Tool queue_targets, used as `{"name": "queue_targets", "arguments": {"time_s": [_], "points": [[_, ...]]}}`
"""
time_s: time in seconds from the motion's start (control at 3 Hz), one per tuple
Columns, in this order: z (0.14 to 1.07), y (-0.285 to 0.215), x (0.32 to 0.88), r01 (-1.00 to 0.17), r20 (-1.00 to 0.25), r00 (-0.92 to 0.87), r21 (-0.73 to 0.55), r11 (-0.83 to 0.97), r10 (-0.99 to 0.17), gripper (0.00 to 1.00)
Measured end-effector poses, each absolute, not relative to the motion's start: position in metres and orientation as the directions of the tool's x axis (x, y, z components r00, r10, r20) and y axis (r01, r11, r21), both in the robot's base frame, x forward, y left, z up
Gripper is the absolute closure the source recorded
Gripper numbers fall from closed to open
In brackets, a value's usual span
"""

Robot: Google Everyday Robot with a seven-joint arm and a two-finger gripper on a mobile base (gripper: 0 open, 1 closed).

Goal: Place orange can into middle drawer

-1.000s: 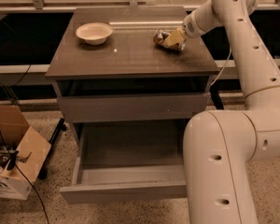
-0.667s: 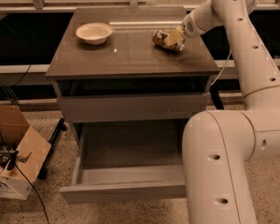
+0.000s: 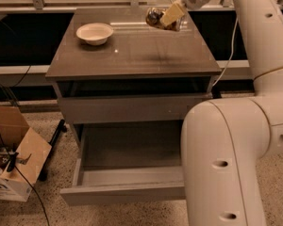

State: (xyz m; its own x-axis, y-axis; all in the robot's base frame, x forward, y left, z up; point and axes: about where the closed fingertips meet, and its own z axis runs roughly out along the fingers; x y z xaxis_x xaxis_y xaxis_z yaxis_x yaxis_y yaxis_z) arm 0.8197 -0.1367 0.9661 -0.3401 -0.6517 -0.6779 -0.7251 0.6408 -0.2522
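**While the Can Is Aloft: Hazards on the Way to the Drawer**

As seen from the floor in front of the unit, the pincer (image 3: 171,16) hangs over the rear right part of the desk (image 3: 132,60), clenched on the orange can (image 3: 155,18). The can is held tilted, gripped towards one end, with its other end jutting left. A soft shadow on the desk surface below suggests it is clear of the top.

1. Grip. The hold appears off-centre on a shiny wrap. A quick swing or a tilt change could let the can rotate or slide out and drop onto the desk.
2. Nearby object. The white bowl (image 3: 95,32) sits at the left of the desk, well apart from the can. Only a wide leftward sweep would disturb it.
3. Descent. The open drawer (image 3: 125,192) lies low and forward, beneath a closed drawer front (image 3: 132,108). The can must pass out beyond the desk's front edge before going down; dropping early would strike that edge or the closed front.
4. Self-clearance. The arm's thick lower link (image 3: 226,164) stands just beside the drawer's right side and hides it, so room there cannot be judged.
5. Release. Letting go high above the drawer floor could bounce or roll the can; clipping the drawer could push it shut.
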Motion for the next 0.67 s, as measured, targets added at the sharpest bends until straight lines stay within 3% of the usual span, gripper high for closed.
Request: {"name": "queue_targets", "arguments": {"time_s": [0.33,0.67], "points": [[1.032,-0.126,0.769,-0.741,-0.608,-0.285,-0.35,0.573,-0.741,1.0],[1.076,-0.121,0.729,-0.711,-0.603,-0.26,-0.408,0.572,-0.754,1.0]]}}
